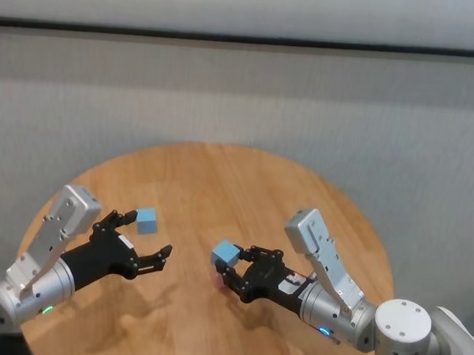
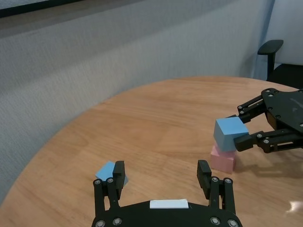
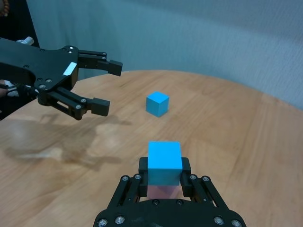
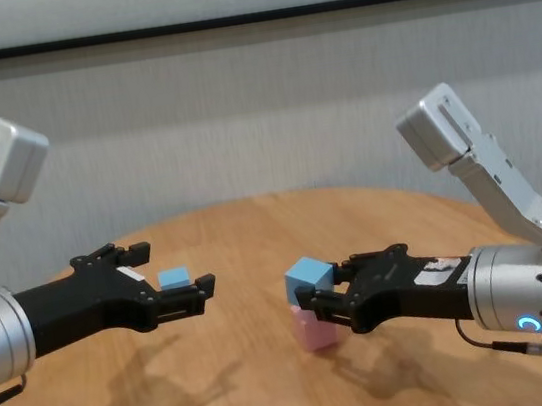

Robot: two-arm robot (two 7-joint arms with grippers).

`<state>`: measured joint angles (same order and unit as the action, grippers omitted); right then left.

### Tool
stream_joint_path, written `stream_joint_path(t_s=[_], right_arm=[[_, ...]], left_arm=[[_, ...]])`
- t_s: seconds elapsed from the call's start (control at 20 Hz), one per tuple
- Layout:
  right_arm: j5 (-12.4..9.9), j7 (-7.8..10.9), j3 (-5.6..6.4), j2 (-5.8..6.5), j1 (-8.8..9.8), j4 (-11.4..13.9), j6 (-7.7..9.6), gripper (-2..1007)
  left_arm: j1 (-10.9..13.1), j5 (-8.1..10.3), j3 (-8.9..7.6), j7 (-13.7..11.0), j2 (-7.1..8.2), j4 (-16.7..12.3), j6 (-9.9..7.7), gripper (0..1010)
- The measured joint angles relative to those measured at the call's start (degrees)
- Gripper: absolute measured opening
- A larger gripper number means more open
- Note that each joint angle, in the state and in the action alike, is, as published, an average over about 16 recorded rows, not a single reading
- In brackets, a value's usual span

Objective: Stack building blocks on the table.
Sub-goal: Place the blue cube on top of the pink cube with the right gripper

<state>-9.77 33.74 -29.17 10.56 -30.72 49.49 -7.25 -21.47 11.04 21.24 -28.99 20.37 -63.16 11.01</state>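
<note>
On the round wood-grain table (image 1: 244,187), the right pincer (image 4: 317,302) is clamped on a matte light blue cube (image 4: 307,275) sitting tilted on the pale pink cube (image 4: 313,331). I'd level it before letting go. The left pincer (image 1: 142,244) hangs spread apart beside the other light blue cube (image 1: 146,220).

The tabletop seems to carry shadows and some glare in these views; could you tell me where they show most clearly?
Right wrist view: the left pincer casts a soft dark shadow on the table. Left wrist view: a small bright glare spot lies on the table at the picture's right edge, and a faint shadow lies under the right pincer beside the pink block. Chest view: blurred arm shadows lie under both arms.
</note>
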Motion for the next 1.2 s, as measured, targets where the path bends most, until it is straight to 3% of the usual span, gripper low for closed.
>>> stream_joint_path(t_s=[0.6, 1.2], right_arm=[[-0.2, -0.19, -0.73, 0.53, 0.38, 0.7, 0.80, 368], [-0.4, -0.28, -0.96, 0.25, -0.03, -0.4, 0.58, 368]], left_arm=[[0.0, 0.00, 0.00, 0.0, 0.00, 0.0, 0.00, 1000], [0.0, 0.00, 0.00, 0.0, 0.00, 0.0, 0.00, 1000]])
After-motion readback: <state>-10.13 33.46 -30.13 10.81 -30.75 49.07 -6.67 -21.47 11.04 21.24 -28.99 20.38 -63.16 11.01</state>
